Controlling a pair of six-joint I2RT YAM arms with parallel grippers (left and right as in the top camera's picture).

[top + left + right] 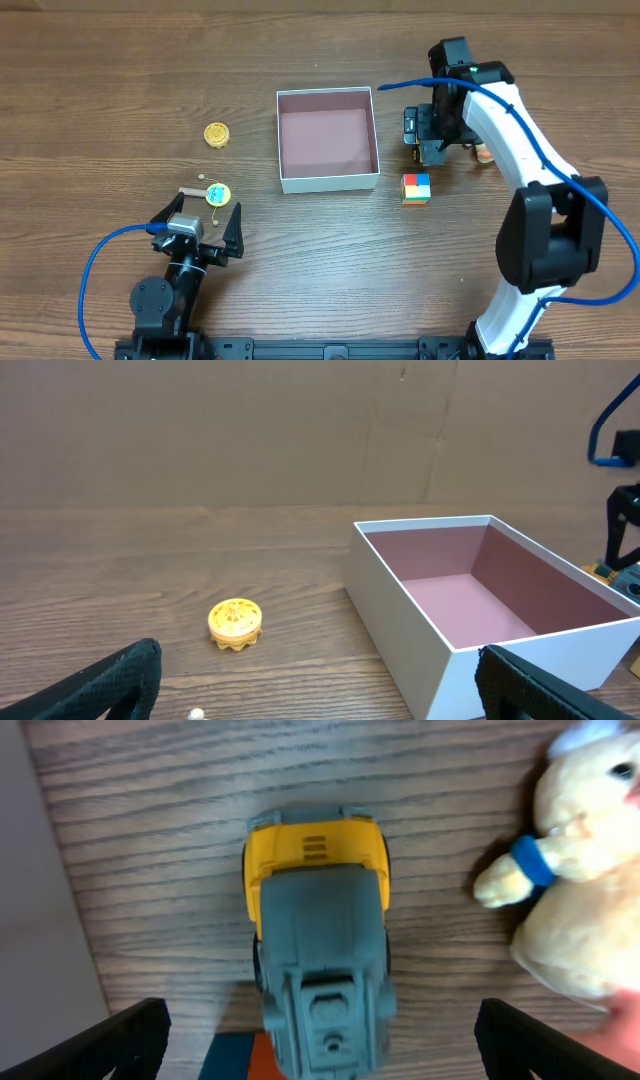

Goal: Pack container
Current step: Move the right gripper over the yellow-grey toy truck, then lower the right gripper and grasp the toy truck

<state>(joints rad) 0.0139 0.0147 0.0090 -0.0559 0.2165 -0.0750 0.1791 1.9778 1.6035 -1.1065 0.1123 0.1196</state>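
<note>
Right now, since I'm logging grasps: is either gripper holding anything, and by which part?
Nothing is held. The right gripper is open over the toy truck; the left gripper is open and empty.

A dark wood-grain table (330, 260) filled the scene, and a plain brown wall (200, 430) stood behind it under even light.

Left fingers (112, 680) spread wide, left arm (168, 285) folded low. Right fingers (122, 1036) spread, right arm (512, 135) extended, wrist down.
</note>
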